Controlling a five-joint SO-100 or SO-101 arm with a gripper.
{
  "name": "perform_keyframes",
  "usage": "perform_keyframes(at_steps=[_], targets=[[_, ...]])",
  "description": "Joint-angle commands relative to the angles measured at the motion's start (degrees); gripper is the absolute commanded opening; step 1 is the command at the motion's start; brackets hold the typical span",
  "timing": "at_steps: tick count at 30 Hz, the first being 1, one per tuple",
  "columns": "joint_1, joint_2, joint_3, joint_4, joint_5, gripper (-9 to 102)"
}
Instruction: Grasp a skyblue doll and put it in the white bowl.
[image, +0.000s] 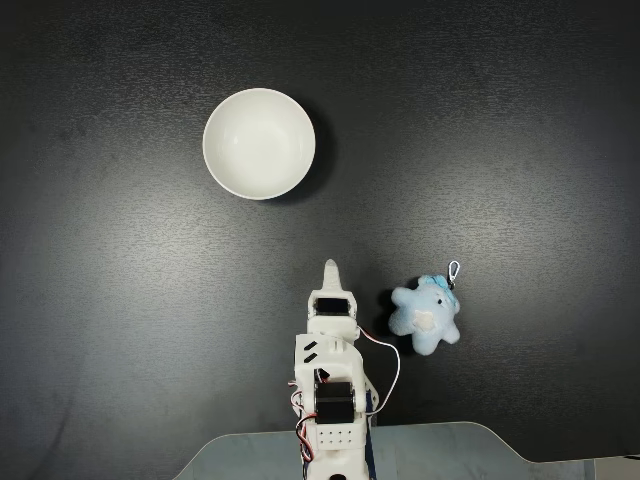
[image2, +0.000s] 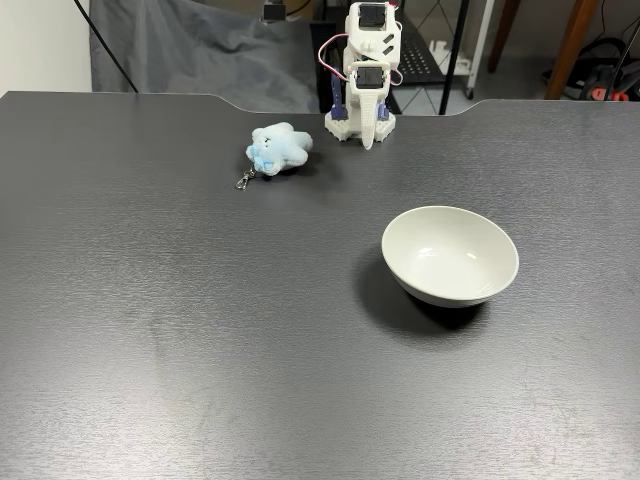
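In the fixed view from above, the white bowl (image: 259, 143) is seen left of centre in the upper half of the dark counter (image: 120, 300), upright and with nothing in it. Below it and slightly to the right, the white arm (image: 330, 380) is folded over its base at the bottom edge, with red and white wires (image: 390, 365) looped at its side; the pincer (image: 330, 272) is pointed up the picture as 1 narrow tip, though its fingers are partly open. Just right of the arm, near but apart from it, the skyblue doll (image: 425, 316) is lying on the counter, white patch uppermost, with its metal keyring clasp (image: 454, 270) stretched toward the upper right. In the fixed view from the opposite side, the doll (image2: 278, 149) is found at the left, its clasp (image2: 244, 180) trailing toward the camera; the pincer (image2: 368, 140) is held tip-down just above the counter (image2: 150, 330) at centre, with nothing between its fingers; the bowl (image2: 450, 256) is set well apart, lower right. A grey cloth (image2: 190, 50) is draped behind the counter.
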Motion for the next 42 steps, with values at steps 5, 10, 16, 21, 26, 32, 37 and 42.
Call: perform_keyframes(at_steps=[5,10,16,21,26,32,37,42], targets=[[-0.4,0.0,-11.2,-15.0,0.4,16],[-1.1,-0.4,-19.2,-14.9,0.2,16],[-2.1,-3.9,-40.0,-14.9,0.4,16],[-2.1,-17.8,-56.2,-14.9,0.4,16],[-1.5,-31.1,-64.6,-9.9,0.4,16],[5.9,-37.4,-65.2,5.2,0.4,16],[23.3,-38.8,-64.4,7.6,-0.2,16],[40.7,-47.8,-64.4,7.7,-0.3,16]])
